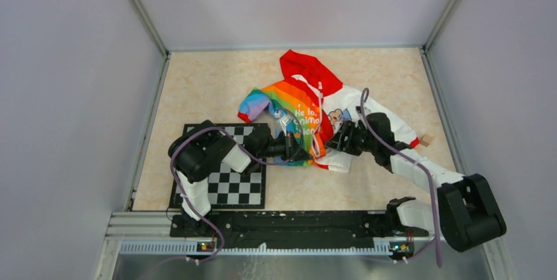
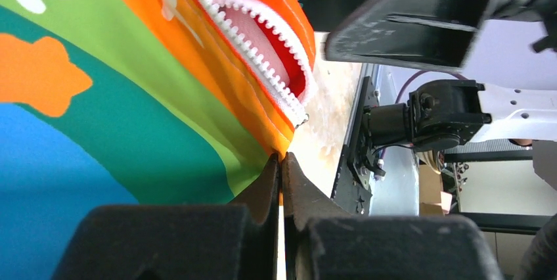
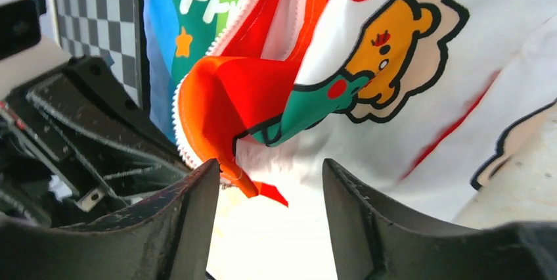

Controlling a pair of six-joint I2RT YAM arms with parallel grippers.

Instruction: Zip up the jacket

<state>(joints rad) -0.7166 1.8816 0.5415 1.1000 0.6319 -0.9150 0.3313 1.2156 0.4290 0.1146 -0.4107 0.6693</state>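
The left gripper (image 2: 282,169) has its fingers pressed together on the bottom corner of the rainbow-striped front of the jacket (image 1: 309,112). The pinch looks meant to anchor that hem so the track stays taut for a pull. Just beyond its tips the white zipper teeth (image 2: 253,53) curl round an open red lining, so the front is not closed at this end. Facing it from the other side, the right gripper (image 3: 269,178) stands spread, with a folded orange-red hem corner (image 3: 244,181) hanging between its fingers but not clamped. It is probably lining up to take the zipper's lower end. Farther out from both hands the jacket lies on the table (image 1: 197,89), its red hood (image 1: 305,70) at the far end and the checkerboard mat (image 1: 230,185) beside it. No slider shows in any view. Both grippers block the top camera's sight of the hem, and the white half's teeth are hard to pick out.
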